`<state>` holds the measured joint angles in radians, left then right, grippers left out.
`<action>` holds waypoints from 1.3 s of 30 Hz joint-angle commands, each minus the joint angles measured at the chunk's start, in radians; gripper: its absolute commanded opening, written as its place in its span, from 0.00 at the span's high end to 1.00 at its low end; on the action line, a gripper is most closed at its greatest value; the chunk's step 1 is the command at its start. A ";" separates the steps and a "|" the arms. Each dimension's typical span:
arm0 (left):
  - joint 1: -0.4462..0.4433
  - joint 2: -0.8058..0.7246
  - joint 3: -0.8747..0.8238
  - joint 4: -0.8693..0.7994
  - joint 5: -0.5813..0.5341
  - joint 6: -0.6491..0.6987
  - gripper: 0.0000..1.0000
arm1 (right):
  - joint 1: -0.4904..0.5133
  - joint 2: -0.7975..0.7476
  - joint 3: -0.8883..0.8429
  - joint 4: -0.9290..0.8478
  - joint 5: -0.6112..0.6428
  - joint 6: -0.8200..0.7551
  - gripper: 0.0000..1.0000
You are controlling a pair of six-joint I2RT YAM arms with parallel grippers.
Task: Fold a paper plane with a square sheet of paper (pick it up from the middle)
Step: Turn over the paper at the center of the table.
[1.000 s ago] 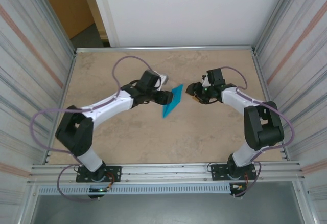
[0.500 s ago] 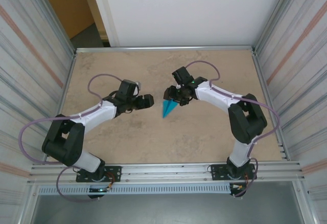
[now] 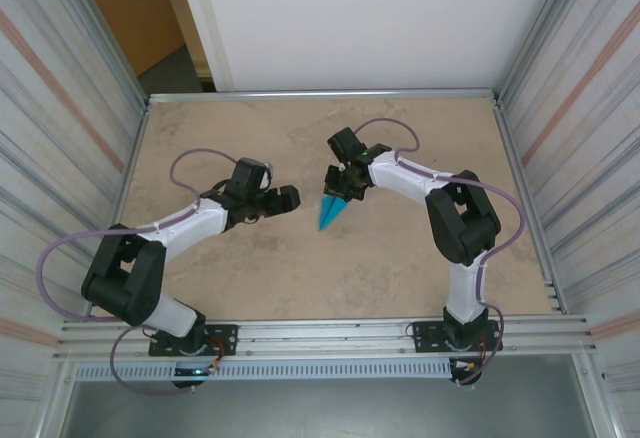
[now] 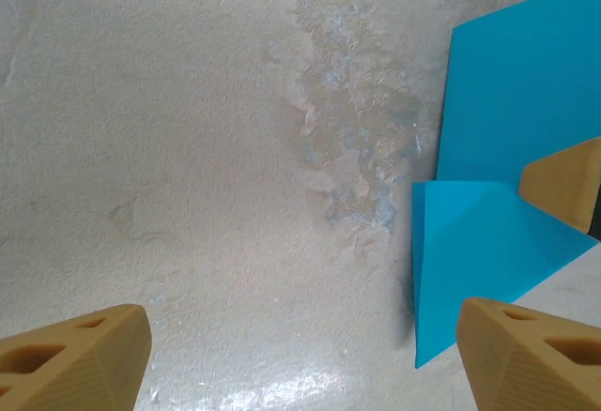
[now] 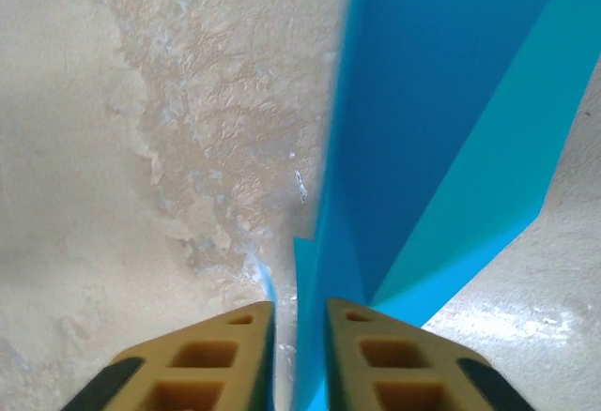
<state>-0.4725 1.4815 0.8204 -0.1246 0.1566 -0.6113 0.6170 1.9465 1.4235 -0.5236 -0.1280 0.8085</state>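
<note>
The teal-blue paper [image 3: 329,213], folded into a narrow pointed dart, lies on the table near the middle with its tip toward the arms. My right gripper [image 3: 337,182] sits at its far, wide end. In the right wrist view its tan jaws [image 5: 299,310] stand close together with the raised folded edge of the paper [image 5: 423,120] between them. My left gripper [image 3: 288,198] is to the left of the paper and apart from it, and is open. In the left wrist view its fingers [image 4: 300,364] stand wide over bare table, with the paper [image 4: 470,251] near the right finger.
The tabletop [image 3: 250,278] is mottled beige stone, bounded by corrugated metal walls [image 3: 60,158] at both sides and a metal rail [image 3: 320,336] at the near edge. A tan finger of the right gripper [image 4: 566,181] shows on the paper in the left wrist view.
The left gripper has let go of the paper, drawn back to the left and opened wide. The right gripper has moved left onto the paper's far end and closed its jaws round the fold.
</note>
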 commanded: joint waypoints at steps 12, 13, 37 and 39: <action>0.147 -0.114 -0.106 0.163 0.182 -0.154 0.14 | -0.084 -0.141 -0.136 0.402 -0.474 -0.006 0.96; 0.147 -0.116 -0.105 0.167 0.188 -0.154 0.14 | -0.090 -0.144 -0.155 0.430 -0.495 -0.003 0.96; -0.003 0.081 -0.075 0.313 0.260 -0.243 0.45 | -0.145 -0.025 -0.353 0.612 -0.642 -0.006 0.94; -0.005 0.094 -0.076 0.308 0.252 -0.245 0.46 | -0.145 -0.015 -0.343 0.602 -0.642 -0.009 0.93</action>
<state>-0.4717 1.5600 0.7254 0.1635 0.4038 -0.8406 0.4652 1.9110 1.0431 0.0868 -0.7395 0.8227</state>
